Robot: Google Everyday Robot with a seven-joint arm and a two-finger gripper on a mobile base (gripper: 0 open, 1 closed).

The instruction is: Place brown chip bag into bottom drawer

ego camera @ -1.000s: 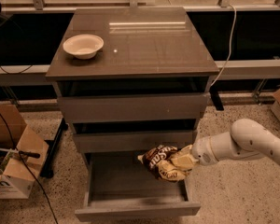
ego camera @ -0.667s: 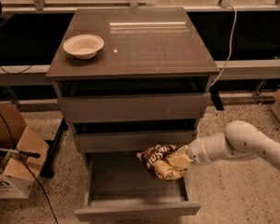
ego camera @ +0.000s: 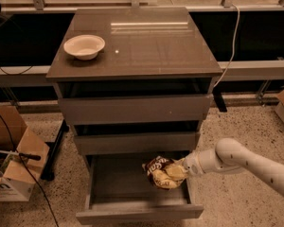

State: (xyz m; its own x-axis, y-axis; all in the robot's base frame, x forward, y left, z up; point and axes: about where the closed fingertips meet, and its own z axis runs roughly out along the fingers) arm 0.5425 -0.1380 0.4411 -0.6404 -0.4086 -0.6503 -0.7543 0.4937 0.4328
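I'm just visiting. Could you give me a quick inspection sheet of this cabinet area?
Surface: grey-brown cabinet top, glossy.
Job's things: brown chip bag at the right side of the open bottom drawer.
Clutter: white bowl on the top's left.
Claw: claw against the bag, reaching in from the right.
Cables: white cable hanging behind the cabinet's right; black cable by the boxes.
Surroundings: cardboard boxes on speckled floor, left.

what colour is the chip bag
Chip bag: dark brown above, yellow below, camera view; end effector holds it over the bottom drawer.
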